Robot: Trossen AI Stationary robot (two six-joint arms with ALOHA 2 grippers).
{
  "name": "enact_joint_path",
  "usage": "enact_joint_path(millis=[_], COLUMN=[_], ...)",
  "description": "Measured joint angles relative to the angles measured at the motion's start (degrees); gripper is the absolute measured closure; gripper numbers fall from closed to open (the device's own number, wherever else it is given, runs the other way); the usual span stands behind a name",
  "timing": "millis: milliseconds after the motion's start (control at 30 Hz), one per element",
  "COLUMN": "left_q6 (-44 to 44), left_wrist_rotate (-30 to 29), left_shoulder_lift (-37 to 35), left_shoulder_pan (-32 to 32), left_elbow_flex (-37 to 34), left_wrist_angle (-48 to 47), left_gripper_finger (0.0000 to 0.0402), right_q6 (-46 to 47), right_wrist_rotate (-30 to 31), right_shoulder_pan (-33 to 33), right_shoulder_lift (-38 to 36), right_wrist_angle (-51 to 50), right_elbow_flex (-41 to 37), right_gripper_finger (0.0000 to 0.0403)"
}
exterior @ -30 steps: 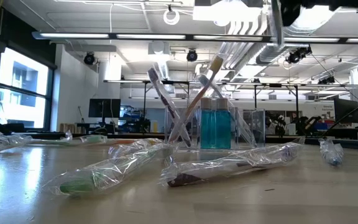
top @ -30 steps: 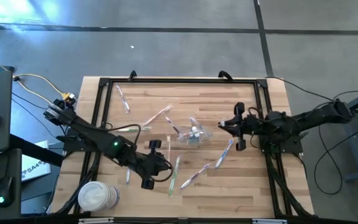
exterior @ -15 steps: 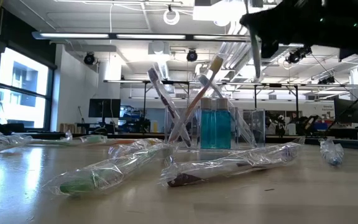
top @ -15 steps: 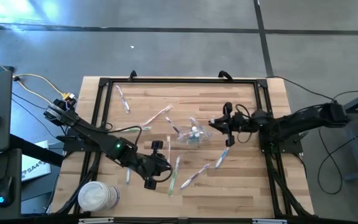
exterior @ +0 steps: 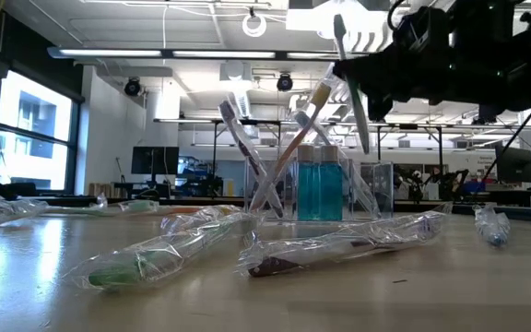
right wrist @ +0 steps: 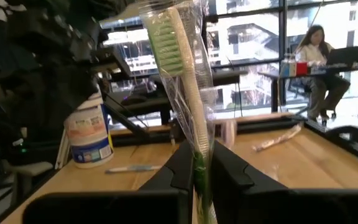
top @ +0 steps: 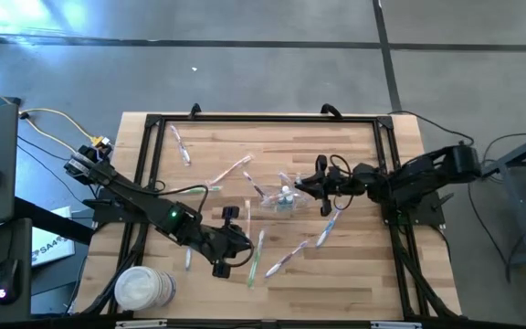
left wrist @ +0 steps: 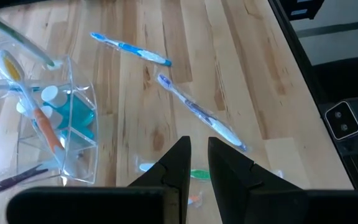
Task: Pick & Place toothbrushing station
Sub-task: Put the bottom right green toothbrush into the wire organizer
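The clear plastic container (top: 283, 197) stands mid-table with several toothbrushes and white-capped blue tubes upright in it; it also shows in the low view (exterior: 316, 184) and the left wrist view (left wrist: 64, 124). My right gripper (top: 312, 185) is just right of the container and above its height, shut on a wrapped green-and-white toothbrush (right wrist: 182, 87). My left gripper (top: 231, 240) is slightly open and empty over the table's near left part. Several wrapped toothbrushes (top: 329, 224) (top: 256, 256) (top: 231, 169) lie flat on the table. My right gripper pinches the wrapped toothbrush by the upper part of its handle (right wrist: 197, 163) between its two fingers. The fingers come level from the table's right and lie across the brush. The brush is lifted clear and stands nearly upright, head up (exterior: 340, 26), lower end (exterior: 364, 143) above the container.
A white tub (top: 141, 289) stands at the table's near left corner. A black frame (top: 263, 119) runs around the table top. Loose wrapped toothbrushes (exterior: 339, 244) lie near the container. A person sits in the room beyond the table (right wrist: 319, 68).
My right gripper has gone toward the table's left, from near the right frame to just beside the container, carrying the toothbrush with it. The brush stays clear of the table and nearly upright, and now hangs over the container.
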Motion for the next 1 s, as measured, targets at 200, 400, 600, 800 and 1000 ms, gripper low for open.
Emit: enact_joint_path(millis=[200, 400, 600, 800, 1000], left_q6=[0.2, 0.2, 1.1, 1.3, 1.3], left_wrist_rotate=[0.0, 0.1, 0.1, 0.1, 0.1], left_shoulder_lift=[0.0, 0.0, 0.0, 0.0, 0.5], left_shoulder_pan=[0.0, 0.0, 0.0, 0.0, 0.0], left_elbow_flex=[0.0, 0.0, 0.0, 0.0, 0.0], left_wrist_angle=[-0.1, -0.1, -0.1, -0.1, -0.1], left_gripper_finger=[0.0346, 0.0346, 0.0346, 0.0346, 0.0346], right_q6=[0.2, 1.3, 1.5, 4.0, 5.2], right_wrist_rotate=[0.3, 4.1, 4.3, 6.1, 6.2], right_shoulder_pan=[0.0, 0.0, 0.0, 0.0, 0.4], right_shoulder_lift=[3.8, 5.8, 7.3, 7.3, 7.3], right_wrist_angle=[3.8, 3.6, 3.6, 1.6, 1.5], right_elbow_flex=[0.0, 0.0, 0.0, 0.0, 0.0], right_gripper_finger=[0.0383, 0.0373, 0.0376, 0.0353, 0.0307])
